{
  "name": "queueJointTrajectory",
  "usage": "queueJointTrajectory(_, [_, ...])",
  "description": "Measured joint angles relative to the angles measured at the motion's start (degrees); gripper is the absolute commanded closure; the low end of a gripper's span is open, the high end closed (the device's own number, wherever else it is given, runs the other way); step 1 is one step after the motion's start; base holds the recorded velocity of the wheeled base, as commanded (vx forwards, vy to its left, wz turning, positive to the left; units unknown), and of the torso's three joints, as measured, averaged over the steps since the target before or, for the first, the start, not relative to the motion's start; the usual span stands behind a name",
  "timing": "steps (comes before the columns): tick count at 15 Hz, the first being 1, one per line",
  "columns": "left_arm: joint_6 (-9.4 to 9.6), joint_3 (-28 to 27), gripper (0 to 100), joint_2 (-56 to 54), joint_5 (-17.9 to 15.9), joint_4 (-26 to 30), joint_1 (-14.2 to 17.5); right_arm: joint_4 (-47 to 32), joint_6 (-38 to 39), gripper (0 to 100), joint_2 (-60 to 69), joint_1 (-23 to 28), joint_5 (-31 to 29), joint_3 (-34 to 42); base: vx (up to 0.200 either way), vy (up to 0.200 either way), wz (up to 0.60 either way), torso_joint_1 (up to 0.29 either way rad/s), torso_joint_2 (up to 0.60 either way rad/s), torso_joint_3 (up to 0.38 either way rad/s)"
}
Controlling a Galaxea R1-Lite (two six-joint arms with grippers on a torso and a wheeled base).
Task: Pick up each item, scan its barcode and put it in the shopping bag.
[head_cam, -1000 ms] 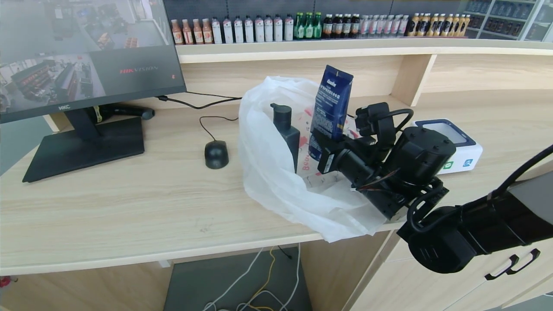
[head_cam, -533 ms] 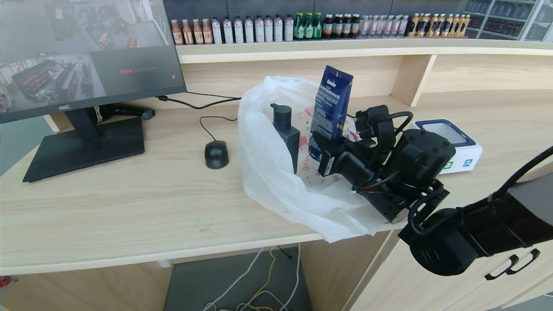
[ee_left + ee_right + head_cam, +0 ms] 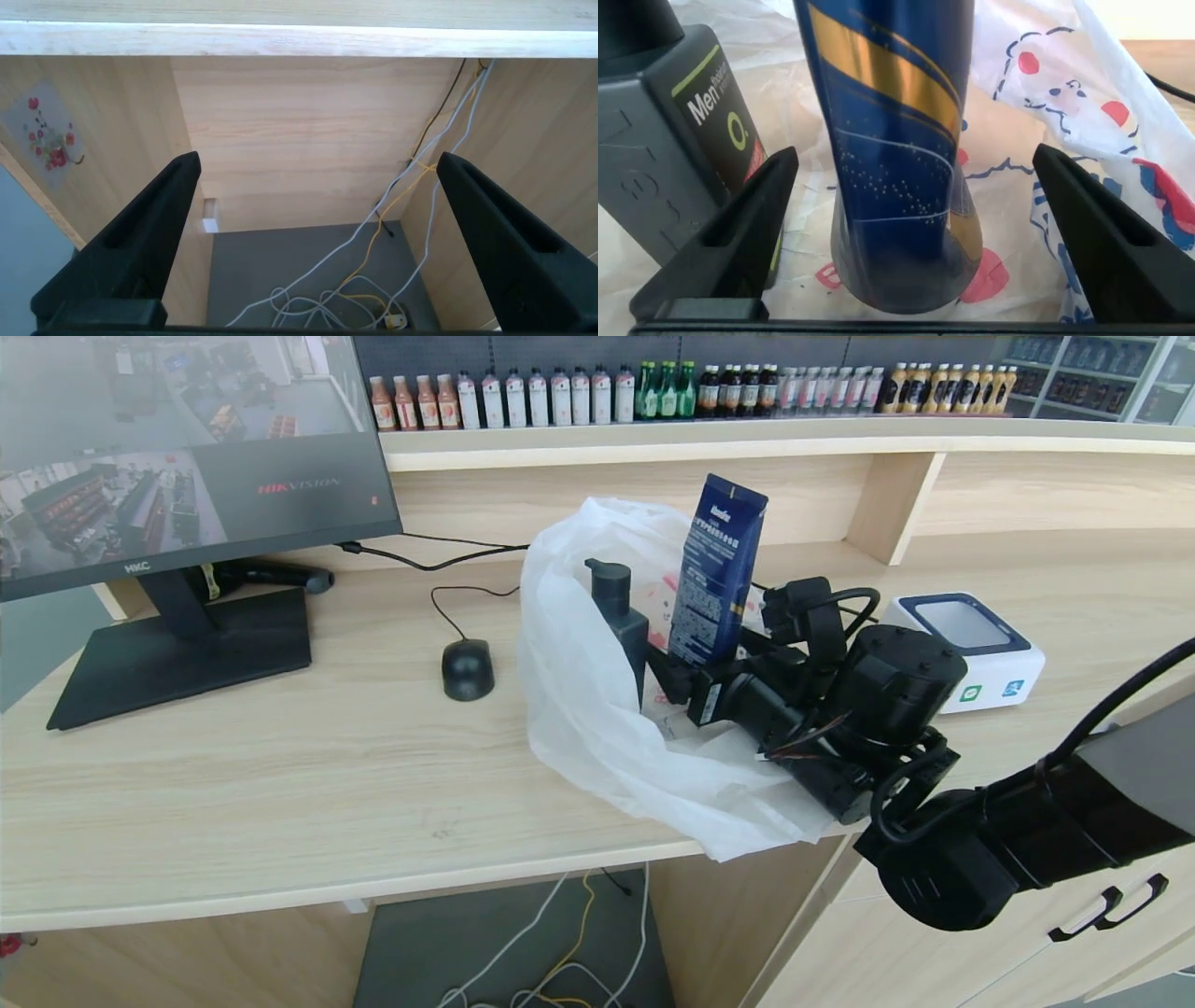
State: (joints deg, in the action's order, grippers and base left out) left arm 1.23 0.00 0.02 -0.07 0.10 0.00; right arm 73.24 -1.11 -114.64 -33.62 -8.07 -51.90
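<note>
Though its two black fingers are spread wide, the right gripper sits low inside the shopping bag with the blue pouch standing between them. A gap shows on either side, and neither finger touches it. The pouch is tall and glossy, with curved gold stripes. Its rounded base rests on the bag's floor, and its flat sealed top rises above the rim, leaning slightly. Just beside it, on the robot's left, stands a matte grey bottle, a square-shouldered block with a pump head.

The bag is thin, crinkled, translucent white film with red and blue cartoon print. It slumps open on the pale wood-grain counter, one fold hanging over the front edge. Near the bag's right side lies a white box-shaped scanner with a dark-framed glass window. To the left is a rounded black mouse on a thin cord, and farther left a monitor on a flat black stand.

The left gripper hangs below the counter, its fingers spread apart, facing a wood-panelled recess with loose white and yellow cables.
</note>
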Motion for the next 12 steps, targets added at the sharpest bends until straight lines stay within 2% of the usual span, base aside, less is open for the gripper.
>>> queueJointTrajectory(12, [-0.01,0.00,0,0.00,0.02,0.00,0.00,0.44,-0.09,0,1.94,-0.05,-1.21,0.30,0.000,0.000,0.00,0.000,0.00,0.000])
